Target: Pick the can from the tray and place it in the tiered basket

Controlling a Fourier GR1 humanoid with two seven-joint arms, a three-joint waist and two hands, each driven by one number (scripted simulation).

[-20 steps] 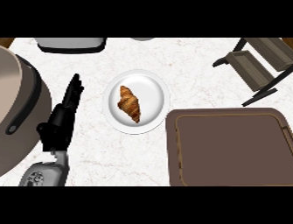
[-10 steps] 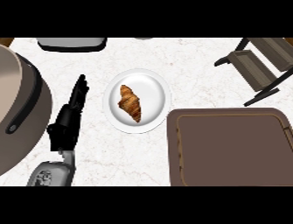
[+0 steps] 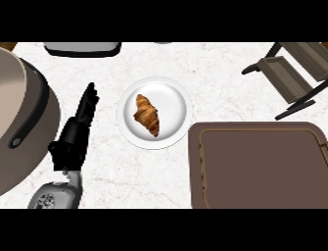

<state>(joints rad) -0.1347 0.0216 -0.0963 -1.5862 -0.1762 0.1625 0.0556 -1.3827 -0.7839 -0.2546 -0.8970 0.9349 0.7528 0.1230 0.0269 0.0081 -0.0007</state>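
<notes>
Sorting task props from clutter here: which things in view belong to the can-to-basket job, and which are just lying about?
Job: tray, no can visible on it; tiered basket; left hand, open.

Lying about: plate with croissant; large pot; grey object at the far edge.
</notes>
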